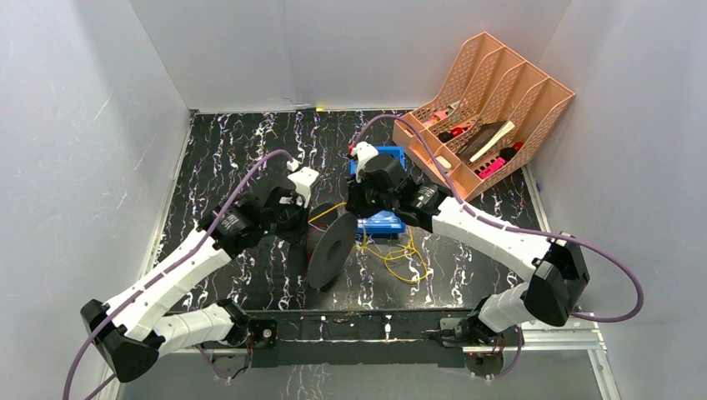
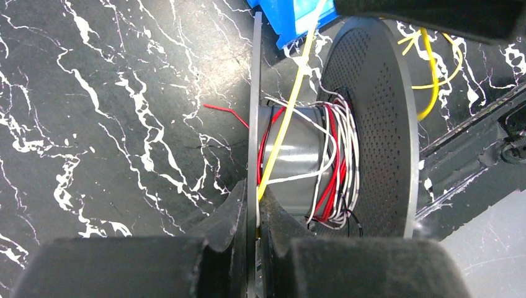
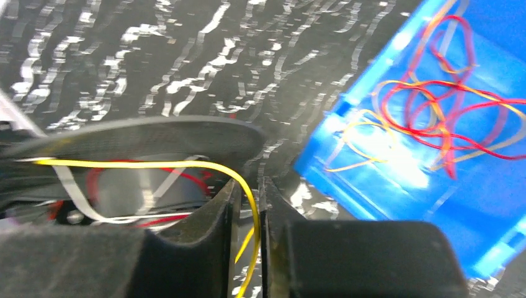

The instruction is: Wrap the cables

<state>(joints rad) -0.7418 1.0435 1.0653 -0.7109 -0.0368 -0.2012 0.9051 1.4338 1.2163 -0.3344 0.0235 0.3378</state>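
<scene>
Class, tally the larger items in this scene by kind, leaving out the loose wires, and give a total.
Robot arms: 2
Spool: 1
Blue bin: 1
Peach file rack: 1
Total: 5

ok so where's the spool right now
In the top view the spool is held tilted in the air over the middle of the table, just nearer than the blue bin; the left gripper is clamped on one flange.
</scene>
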